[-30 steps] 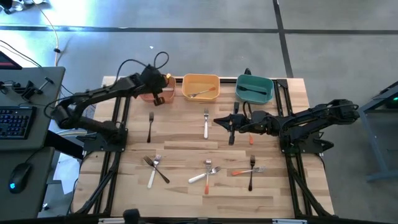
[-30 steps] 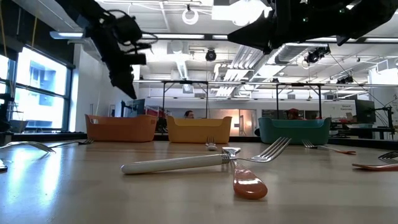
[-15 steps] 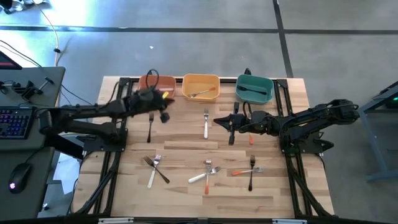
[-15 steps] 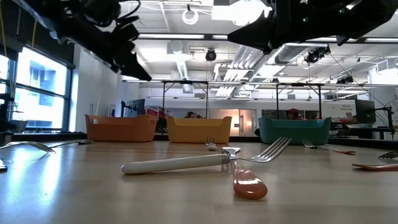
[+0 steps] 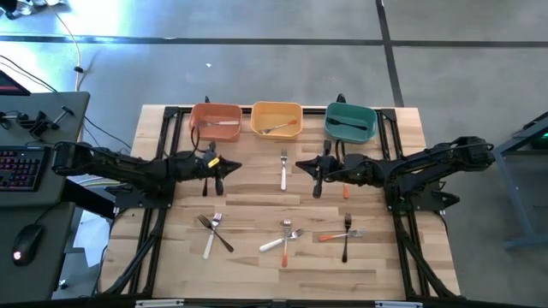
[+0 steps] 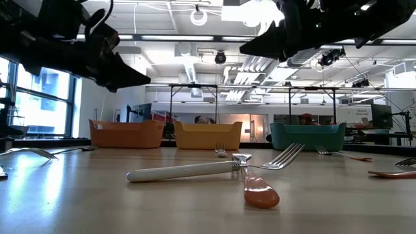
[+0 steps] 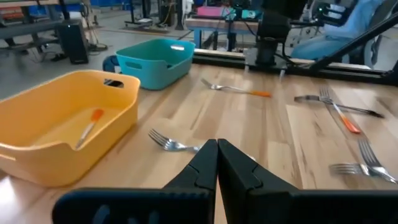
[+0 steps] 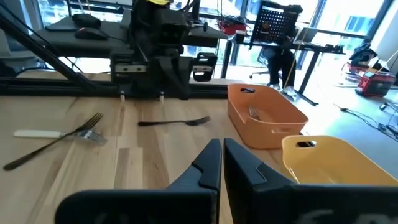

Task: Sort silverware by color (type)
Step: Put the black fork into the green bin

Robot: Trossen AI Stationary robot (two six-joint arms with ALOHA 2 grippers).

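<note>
Between picks: both the left claw (image 5: 224, 165) and right claw (image 5: 315, 168) hover closed and empty over the counter (image 5: 257, 192) beside loose forks (image 5: 283, 168); next, open over one and descend.

Three bins sit in a row at the surface's (image 5: 257, 184) twelve o'clock edge: an orange bin (image 5: 215, 122), a yellow bin (image 5: 276, 120), and a teal bin (image 5: 351, 121). A keyboard (image 5: 24, 163) lies at nine o'clock.
</note>
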